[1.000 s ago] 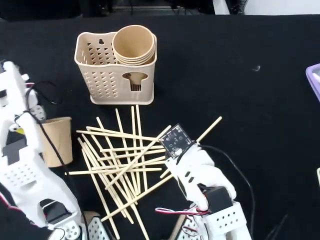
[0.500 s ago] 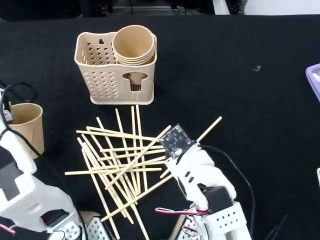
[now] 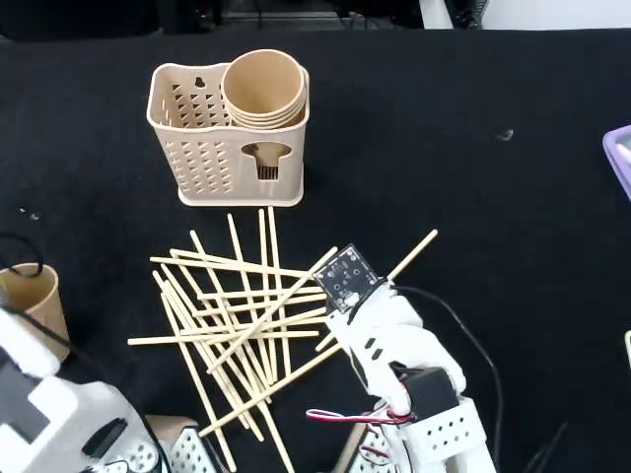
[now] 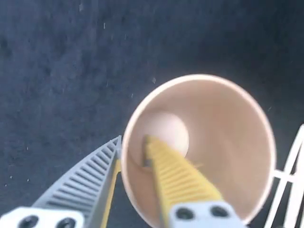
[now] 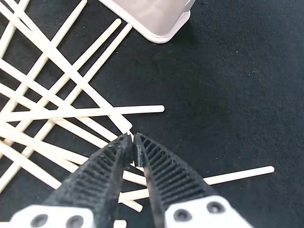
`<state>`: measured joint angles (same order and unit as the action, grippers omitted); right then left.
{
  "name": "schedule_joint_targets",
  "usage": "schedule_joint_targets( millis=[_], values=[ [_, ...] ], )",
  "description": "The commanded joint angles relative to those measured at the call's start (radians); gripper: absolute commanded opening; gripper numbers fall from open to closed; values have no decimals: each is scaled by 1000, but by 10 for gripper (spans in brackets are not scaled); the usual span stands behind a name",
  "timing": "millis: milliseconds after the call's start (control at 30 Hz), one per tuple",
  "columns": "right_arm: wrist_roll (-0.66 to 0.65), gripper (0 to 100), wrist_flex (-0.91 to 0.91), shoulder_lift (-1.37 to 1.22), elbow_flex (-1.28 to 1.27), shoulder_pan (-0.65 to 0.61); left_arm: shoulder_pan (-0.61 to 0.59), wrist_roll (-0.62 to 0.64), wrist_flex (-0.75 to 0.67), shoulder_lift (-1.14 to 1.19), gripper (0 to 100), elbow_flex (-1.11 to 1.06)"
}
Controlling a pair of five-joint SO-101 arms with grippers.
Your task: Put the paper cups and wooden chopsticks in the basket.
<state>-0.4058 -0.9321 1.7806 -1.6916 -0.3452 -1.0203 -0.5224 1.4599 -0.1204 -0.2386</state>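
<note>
The beige slotted basket (image 3: 212, 158) stands at the back left, with stacked paper cups (image 3: 263, 87) in its right compartment. Another paper cup (image 3: 30, 296) is near the table's left edge, upright, being let go by my left gripper (image 4: 133, 142). That gripper is just opening around the paper cup's (image 4: 213, 133) wall, yellow finger (image 4: 175, 175) inside, grey finger outside. Several wooden chopsticks (image 3: 237, 315) lie crossed in a heap in front of the basket. My right gripper (image 5: 132, 137) is shut, low over the heap's right side, its tips at the end of one of the chopsticks (image 5: 71, 114). A corner of the basket (image 5: 156, 19) lies beyond.
A purple container's edge (image 3: 619, 158) shows at the far right. The right arm's body (image 3: 394, 345) and its cable sit at the front centre. One long chopstick (image 3: 414, 251) sticks out to the right of the heap. Black cloth covers the table.
The left arm has carried the paper cup away from the heap's left side toward the front left edge, turning it upright. The right arm has not moved.
</note>
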Motion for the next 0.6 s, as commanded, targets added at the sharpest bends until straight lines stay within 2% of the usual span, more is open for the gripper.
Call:
schedule_joint_targets(
  millis=[0,233,367,567],
  values=[
    [0,11,32,15,7,9,-64,-72,-20,-138,207,-54],
    [0,11,32,15,4,9,-111,-78,-11,-287,209,-64],
    [0,11,32,15,4,9,-136,-86,74,-334,209,-117],
    [0,11,28,15,4,9,-139,-207,77,-351,209,-162]
  ],
)
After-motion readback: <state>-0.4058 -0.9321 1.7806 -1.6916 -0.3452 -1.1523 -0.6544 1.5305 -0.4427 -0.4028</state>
